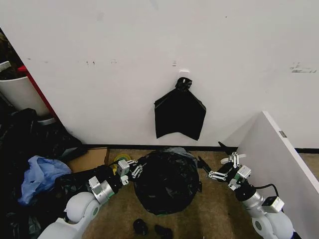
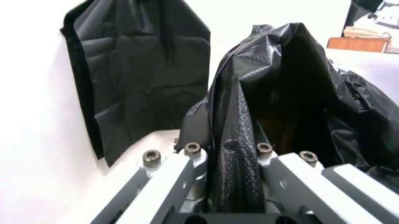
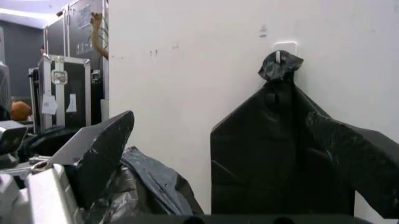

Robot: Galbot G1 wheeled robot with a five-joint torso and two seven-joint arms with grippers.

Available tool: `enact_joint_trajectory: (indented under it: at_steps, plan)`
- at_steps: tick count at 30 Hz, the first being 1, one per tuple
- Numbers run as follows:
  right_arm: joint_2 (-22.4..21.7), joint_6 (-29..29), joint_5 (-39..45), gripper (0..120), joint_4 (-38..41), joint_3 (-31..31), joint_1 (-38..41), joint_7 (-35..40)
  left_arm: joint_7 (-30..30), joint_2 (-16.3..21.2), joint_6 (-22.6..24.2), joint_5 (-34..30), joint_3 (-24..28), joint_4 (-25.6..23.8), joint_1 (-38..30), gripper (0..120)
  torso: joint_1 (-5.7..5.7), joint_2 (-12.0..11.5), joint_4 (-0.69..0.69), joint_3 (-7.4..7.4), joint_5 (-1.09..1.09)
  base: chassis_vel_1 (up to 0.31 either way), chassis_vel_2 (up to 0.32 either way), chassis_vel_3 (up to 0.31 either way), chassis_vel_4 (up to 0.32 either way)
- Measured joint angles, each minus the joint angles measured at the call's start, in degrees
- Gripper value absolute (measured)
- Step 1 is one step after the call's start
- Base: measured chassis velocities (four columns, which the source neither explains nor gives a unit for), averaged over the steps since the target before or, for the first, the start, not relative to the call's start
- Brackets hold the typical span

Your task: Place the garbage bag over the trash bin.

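The glossy black garbage bag (image 1: 165,182) is bunched in a round mound on the floor below the wall. The trash bin is hidden under it. My left gripper (image 1: 134,169) is at the mound's left edge, shut on a fold of the bag. In the left wrist view that fold (image 2: 234,163) runs up between the two grey fingers (image 2: 177,172). My right gripper (image 1: 213,158) hovers just off the mound's right side, open and apart from the plastic. Its black-padded finger (image 3: 100,151) stands above the crumpled bag (image 3: 146,186).
A flat black bag bunch (image 1: 179,117) hangs from a wall hook right behind the mound. A white partition (image 1: 279,154) closes the right side. Black bags and blue plastic (image 1: 40,174) heap on the left by a white tub (image 1: 20,92). Two small dark objects (image 1: 152,229) lie in front.
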Motion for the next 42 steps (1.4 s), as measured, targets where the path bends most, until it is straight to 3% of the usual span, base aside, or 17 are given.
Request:
enact_joint_trajectory:
  at_steps: [12, 21, 31, 34, 42]
  plan:
    - [0.06, -0.59, 3.55, 100, -1.9, -0.62, 1.15, -3.25, -0.24, -0.41, -0.73, 0.13, -0.22, -0.74, 0.71, 5, 0.0, 0.0, 0.0, 0.0, 0.01, 0.0, 0.0, 0.0, 0.0]
    - [-1.4, -1.43, 7.09, 100, -5.33, 1.56, 1.97, -15.73, 0.69, -0.5, -0.82, 0.58, -0.48, -1.61, 0.7, 5, 0.0, 0.0, -0.01, 0.0, 0.0, 0.0, 0.0, 0.0, 0.0]
    - [-1.32, -5.41, 10.83, 100, -7.29, -2.3, 3.38, -15.89, 1.58, -0.08, -2.09, 0.28, -0.74, -3.69, 1.24, 5, 0.0, -0.02, 0.0, 0.0, 0.01, 0.0, 0.0, 0.0, 0.0]
    - [-0.92, -6.18, 11.71, 95, -7.16, -2.99, 3.5, -15.51, 1.75, -0.11, -2.44, 0.34, -0.74, -3.69, 1.31, 5, 0.0, -0.01, -0.01, 0.0, 0.0, 0.0, 0.0, 0.0, 0.0]
    - [-0.81, -7.58, 13.43, 67, -8.02, -3.82, 4.15, -14.98, 2.29, -0.16, -2.93, 0.47, -0.62, -4.26, 1.75, 5, 0.0, -0.01, 0.0, 0.0, 0.0, 0.0, 0.0, 0.0, 0.0]
